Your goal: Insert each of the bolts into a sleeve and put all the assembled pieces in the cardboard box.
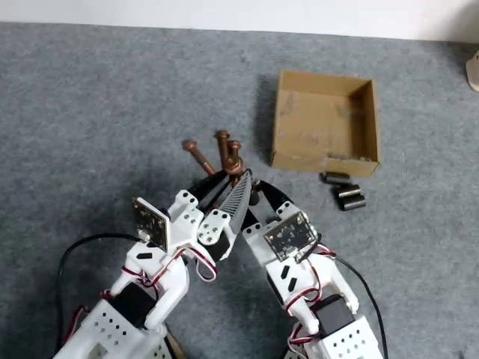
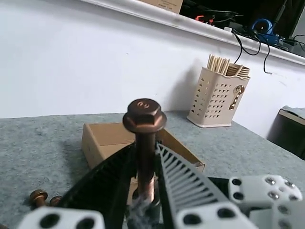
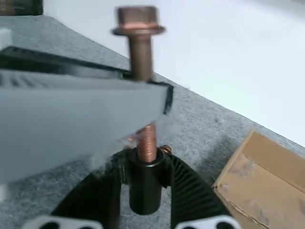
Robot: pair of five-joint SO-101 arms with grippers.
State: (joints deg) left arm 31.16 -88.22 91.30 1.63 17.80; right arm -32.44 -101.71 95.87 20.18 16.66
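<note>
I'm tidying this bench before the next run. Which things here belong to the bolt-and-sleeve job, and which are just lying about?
Part of the job:
bolt in the left claw
sleeve in the right claw
loose bolts
spare sleeves
cardboard box

Just lying about:
stick holder by the wall
cables on the ledge behind

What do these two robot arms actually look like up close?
The left arm and right arm are white plastic shells with black motors, joined by looping red, white and black wires. The left tool and right tool have dark ribbed, wedge-shaped fingers. Small circuit boards sit by the wrists.
</note>
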